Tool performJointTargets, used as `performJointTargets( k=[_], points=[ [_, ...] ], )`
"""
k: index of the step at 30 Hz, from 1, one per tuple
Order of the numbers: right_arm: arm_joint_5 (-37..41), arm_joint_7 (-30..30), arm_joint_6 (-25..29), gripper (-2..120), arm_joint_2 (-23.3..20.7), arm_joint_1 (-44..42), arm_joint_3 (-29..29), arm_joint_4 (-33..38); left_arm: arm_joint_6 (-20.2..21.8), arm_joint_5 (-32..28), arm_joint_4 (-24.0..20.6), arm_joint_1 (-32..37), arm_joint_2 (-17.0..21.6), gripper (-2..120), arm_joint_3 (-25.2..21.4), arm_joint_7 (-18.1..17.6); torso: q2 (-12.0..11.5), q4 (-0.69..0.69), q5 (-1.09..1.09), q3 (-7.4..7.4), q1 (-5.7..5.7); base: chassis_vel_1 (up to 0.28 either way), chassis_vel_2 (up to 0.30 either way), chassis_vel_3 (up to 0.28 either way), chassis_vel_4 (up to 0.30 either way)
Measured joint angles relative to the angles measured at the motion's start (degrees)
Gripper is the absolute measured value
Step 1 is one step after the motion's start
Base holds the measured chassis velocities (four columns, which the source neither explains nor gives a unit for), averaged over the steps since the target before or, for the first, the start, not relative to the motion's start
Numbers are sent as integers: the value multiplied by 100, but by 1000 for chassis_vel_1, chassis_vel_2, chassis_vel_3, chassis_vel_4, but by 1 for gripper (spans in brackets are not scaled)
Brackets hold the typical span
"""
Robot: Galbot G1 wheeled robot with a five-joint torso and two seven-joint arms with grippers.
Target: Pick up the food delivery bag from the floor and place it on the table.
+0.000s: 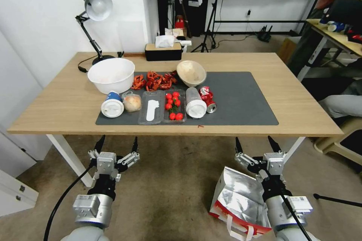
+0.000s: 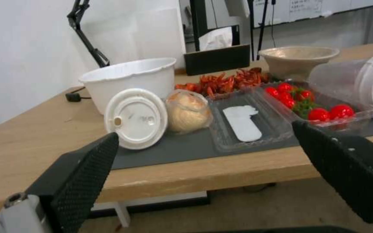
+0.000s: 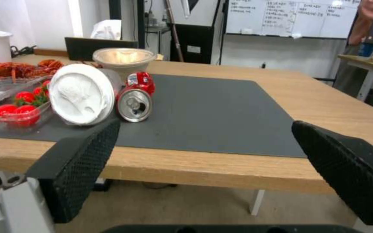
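Both your grippers sit low, near side of the table (image 1: pixel 68 101), w/ nothing held. Left gripper (image 1: pixel 116 144): jaws spread wide, over bare floor (image 1: pixel 169 180). Right gripper (image 1: pixel 255 142): jaws equally wide, just above the food delivery bag (image 1: pixel 237 196), which stands open on the floor at right, foil lining up.

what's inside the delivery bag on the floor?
The food delivery bag lies tipped on the floor, showing crinkled silver foil. The right gripper and arm cover part of it; contents can't be seen.
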Motion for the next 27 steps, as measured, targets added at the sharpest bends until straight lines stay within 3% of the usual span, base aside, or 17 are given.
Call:
performJointTargets(
  k=[21,23,26,27],
  points=[
    [35,-17,-42,100,-6,0,4,2,5,-7,0,-2,5,100,7,-7,0,0,0,0,0,0,0,0,0],
    [111,-74,-132,100,-20,0,22,34,17,-26,0,-8,17,100,21,-20,0,0,2,0,0,0,0,0,0],
    [710,-565,-895,100,-150,9,217,325,384,-535,-67,-182,294,100,374,-391,0,0,-2,0,0,0,0,0,0],
    [710,-565,-895,100,-150,9,217,325,384,-535,-67,-182,294,100,374,-391,0,0,-2,0,0,0,0,0,0]
  ],
)
